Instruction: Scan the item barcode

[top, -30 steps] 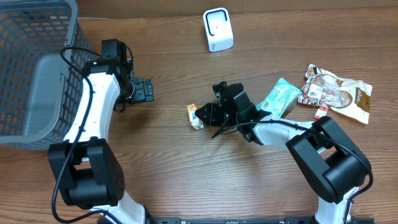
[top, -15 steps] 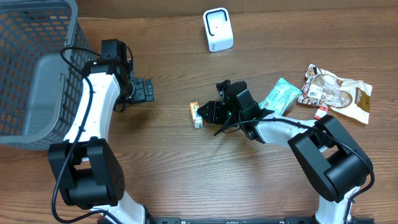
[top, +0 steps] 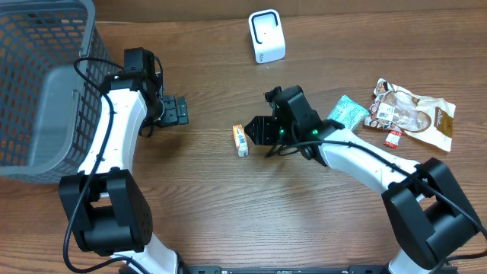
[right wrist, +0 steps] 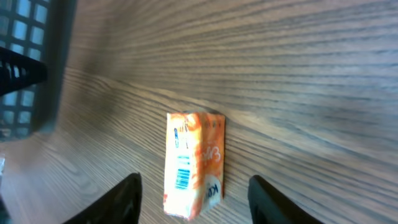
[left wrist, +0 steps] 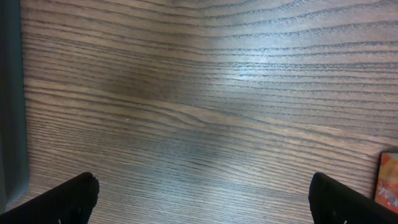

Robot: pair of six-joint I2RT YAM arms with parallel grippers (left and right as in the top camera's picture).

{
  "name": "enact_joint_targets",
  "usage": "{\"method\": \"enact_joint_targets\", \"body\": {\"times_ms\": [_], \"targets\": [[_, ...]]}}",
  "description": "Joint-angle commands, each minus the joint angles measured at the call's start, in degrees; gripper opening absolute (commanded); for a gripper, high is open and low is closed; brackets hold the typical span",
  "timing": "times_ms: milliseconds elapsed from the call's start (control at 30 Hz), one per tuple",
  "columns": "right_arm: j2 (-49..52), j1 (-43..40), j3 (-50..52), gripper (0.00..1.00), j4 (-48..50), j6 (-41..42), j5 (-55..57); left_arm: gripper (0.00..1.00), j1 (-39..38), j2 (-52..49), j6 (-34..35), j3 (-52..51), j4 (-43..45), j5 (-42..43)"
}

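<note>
The item is a small orange and white carton (top: 240, 140) lying on the wooden table left of centre. In the right wrist view the carton (right wrist: 194, 163) shows a barcode (right wrist: 181, 174) on its white side. My right gripper (top: 256, 131) is open just to the right of it, raised above the table, with the carton not between its fingers. The white scanner (top: 266, 36) stands at the back of the table. Over bare wood near the basket, my left gripper (top: 176, 111) is wide open and empty.
A grey mesh basket (top: 38, 84) fills the left side. At the right lie a teal packet (top: 346, 118), a brown and white pouch (top: 415, 113) and a small red item (top: 393, 138). The carton's orange edge (left wrist: 389, 184) shows in the left wrist view.
My right gripper has opened and let go of the carton, then drawn back a little to the right. The carton now rests on the table. The left arm has not moved.
</note>
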State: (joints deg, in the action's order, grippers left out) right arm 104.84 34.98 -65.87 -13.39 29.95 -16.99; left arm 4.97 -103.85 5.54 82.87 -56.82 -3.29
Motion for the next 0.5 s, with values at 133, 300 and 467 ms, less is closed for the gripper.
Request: {"method": "enact_joint_targets", "body": {"times_ms": [133, 300, 467], "targets": [[-1.92, 2.49, -11.06, 0.68, -11.74, -6.47, 8.92, 1.0, -0.11, -0.28, -1.07, 0.11, 0.09, -0.26], [-1.79, 6.69, -11.41, 0.78, -12.98, -11.8, 14.88, 1.0, -0.11, -0.28, -1.07, 0.11, 0.07, -0.26], [-0.74, 10.43, -11.41, 0.78, -13.22, -12.52, 20.2, 1.0, -0.11, -0.28, -1.09, 0.11, 0.07, -0.26]]}}
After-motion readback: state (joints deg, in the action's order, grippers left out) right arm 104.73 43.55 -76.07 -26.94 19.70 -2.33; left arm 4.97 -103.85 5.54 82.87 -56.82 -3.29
